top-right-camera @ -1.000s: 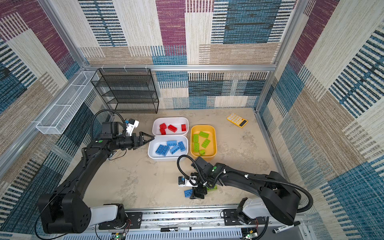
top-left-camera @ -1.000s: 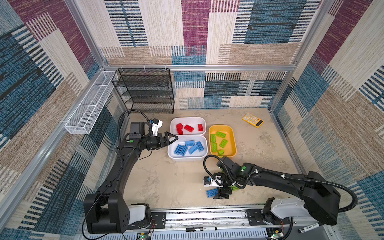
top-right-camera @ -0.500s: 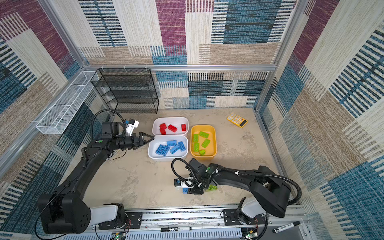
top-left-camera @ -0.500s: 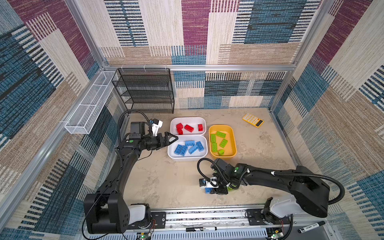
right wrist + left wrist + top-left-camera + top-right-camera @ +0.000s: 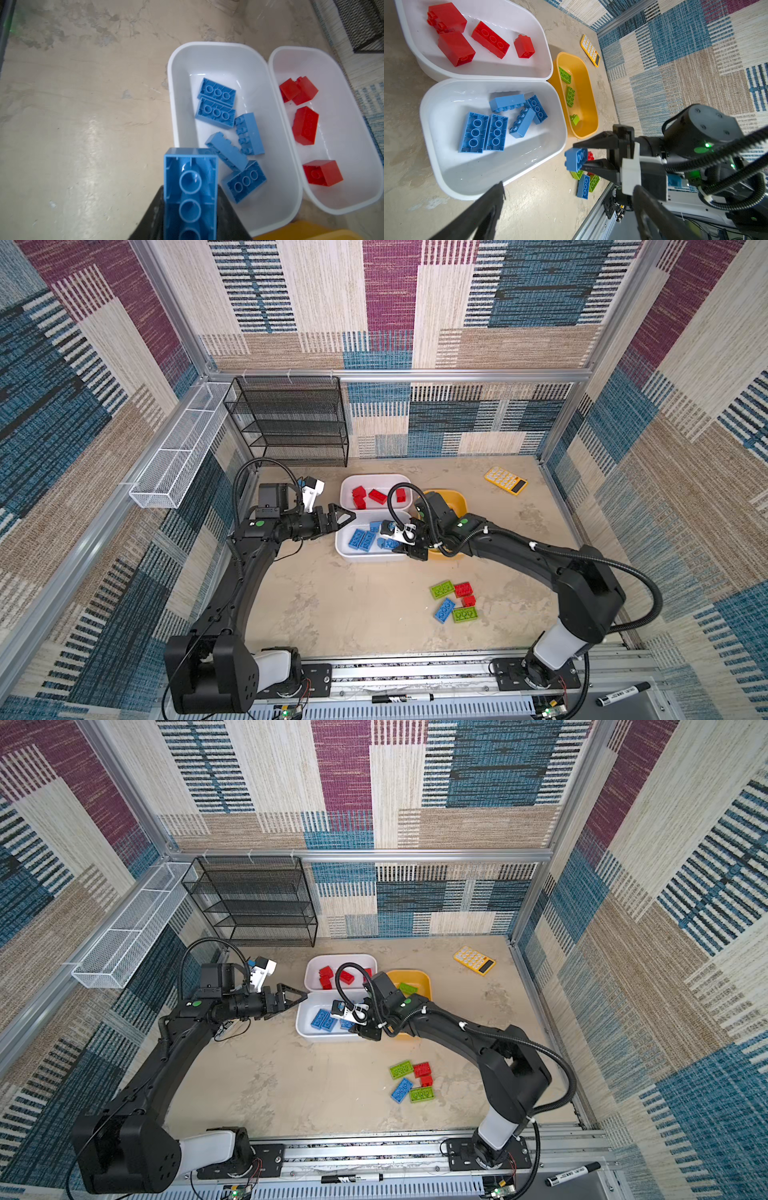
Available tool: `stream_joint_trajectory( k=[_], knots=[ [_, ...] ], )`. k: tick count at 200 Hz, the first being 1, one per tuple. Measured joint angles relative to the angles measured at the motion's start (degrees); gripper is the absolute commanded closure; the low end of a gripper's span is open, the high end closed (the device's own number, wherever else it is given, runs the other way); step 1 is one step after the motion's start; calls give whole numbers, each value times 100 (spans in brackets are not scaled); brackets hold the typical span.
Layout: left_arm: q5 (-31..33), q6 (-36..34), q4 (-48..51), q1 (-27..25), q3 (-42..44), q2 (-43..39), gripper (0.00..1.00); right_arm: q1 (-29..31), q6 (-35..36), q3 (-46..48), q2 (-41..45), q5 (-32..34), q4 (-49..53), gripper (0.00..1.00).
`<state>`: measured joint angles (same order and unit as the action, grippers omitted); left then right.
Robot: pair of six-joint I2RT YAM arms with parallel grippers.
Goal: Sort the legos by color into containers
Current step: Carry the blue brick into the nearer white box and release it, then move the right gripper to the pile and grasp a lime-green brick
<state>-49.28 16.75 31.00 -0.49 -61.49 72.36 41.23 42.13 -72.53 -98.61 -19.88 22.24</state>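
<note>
**Blue brick held at the rim: a release here may miss the tub**

The right gripper point(image 5: 580, 156) is clenched on a blue brick point(image 5: 190, 187), which is pinched across its long sides with its hollow underside turned to the wrist camera. The brick is carried just at the near rim of the white tub of blue bricks point(image 5: 182, 83). Most of that tub lies ahead of the fingertips, and bare table appears to lie beneath part of the brick.

If the jaws were opened here, the rim would probably be struck. The brick could then be thrown back onto the table, or the light tub shoved against the red-brick tub point(image 5: 336, 135) beside it. A further reach forward is judged necessary first.

Behind the wrist, the yellow tub point(image 5: 455, 499) is overhung by the arm and could be knocked if the arm were lowered carelessly. Across the tub from the fingertips, the left gripper point(image 5: 345, 515) hangs with jaws spread and nothing in them, so contact is possible if the reach is overdone. A small cluster of loose legos point(image 5: 454, 602) is left on the table on the near side of the arm.
</note>
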Motion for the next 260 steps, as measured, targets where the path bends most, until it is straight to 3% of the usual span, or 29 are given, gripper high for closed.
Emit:
stream_joint_trajectory(
  k=[47,67,85,103,157,210,260],
  knots=[
    [87,-52,55,37,22,-98,3,-33,232,-1040,-1342,-319,26,63],
    [94,-70,70,37,50,-133,2,-31,249,-1248,-1670,-402,33,51],
    [92,-70,87,44,83,-157,2,-33,269,-1351,-1794,-417,83,33],
    [92,-72,92,48,129,-160,2,-76,267,-1349,-1720,-516,142,28],
    [44,-66,72,55,273,-188,2,-157,26,219,260,-708,387,24],
    [-70,-59,-15,59,354,-31,2,-153,144,2015,2243,-382,1161,22],
    [-85,-59,-48,59,354,83,3,-151,197,2981,2868,437,1432,22]
  ],
)
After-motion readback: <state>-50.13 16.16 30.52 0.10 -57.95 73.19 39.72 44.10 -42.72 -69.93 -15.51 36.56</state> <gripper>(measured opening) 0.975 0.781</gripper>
